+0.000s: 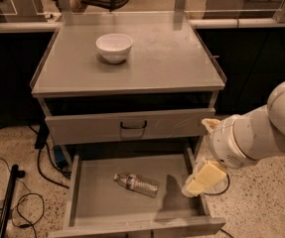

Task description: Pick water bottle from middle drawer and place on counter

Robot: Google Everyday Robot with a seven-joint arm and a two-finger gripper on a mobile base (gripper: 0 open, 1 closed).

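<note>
The water bottle (136, 184) lies on its side on the floor of the open middle drawer (92, 207), cap toward the left, a little right of the middle. The counter (167, 58) is the grey cabinet top, with a white bowl (114, 47) on its back left part. My gripper (200, 168) hangs at the drawer's right wall, to the right of the bottle and above it, not touching it. It is open and empty; its pale yellow lower finger (204, 177) points down toward the drawer. The white arm (261, 133) comes in from the right.
A shut drawer front with a dark loop handle (133, 125) sits above the open drawer. Black cables and a dark stand (8, 197) lie on the speckled floor at the left. A long bench with dark panels (251, 24) runs behind the cabinet.
</note>
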